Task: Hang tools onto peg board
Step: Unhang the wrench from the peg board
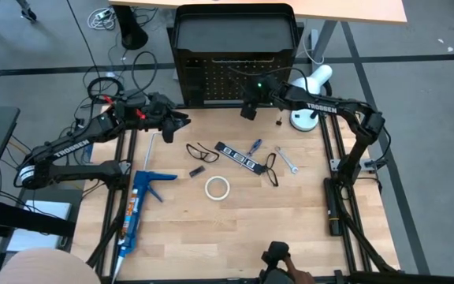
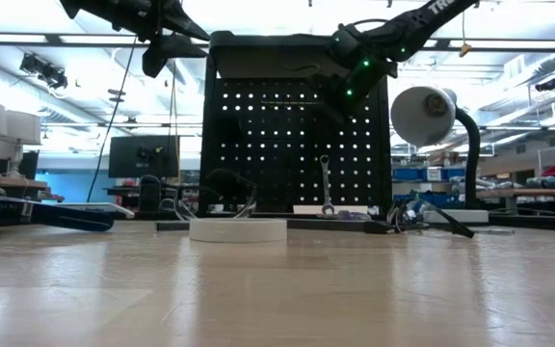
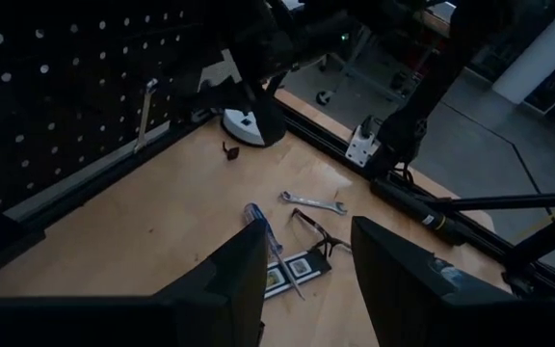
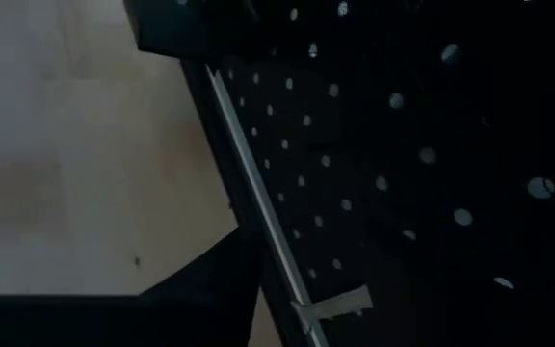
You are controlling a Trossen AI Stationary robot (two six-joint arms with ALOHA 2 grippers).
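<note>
The peg board (image 1: 235,79) stands upright at the table's far edge. One silver wrench (image 2: 326,183) hangs on it by its top end. On the table lie a white tape ring (image 1: 217,187), two pairs of black-framed glasses, a black strip with white marks (image 1: 237,155), a blue-handled screwdriver (image 1: 254,146) and another silver wrench (image 1: 287,159). My right gripper (image 1: 249,110) is open and held high, close to the board's face and above the hanging wrench, touching nothing. My left gripper (image 3: 311,280) hovers open over the table's far left, holding nothing.
A white desk lamp (image 1: 310,87) stands at the far right beside the board. A blue caulking gun (image 1: 140,205) lies along the left side. A small dark piece (image 1: 195,170) lies near the tape ring. Bare wood stretches across the near half of the table.
</note>
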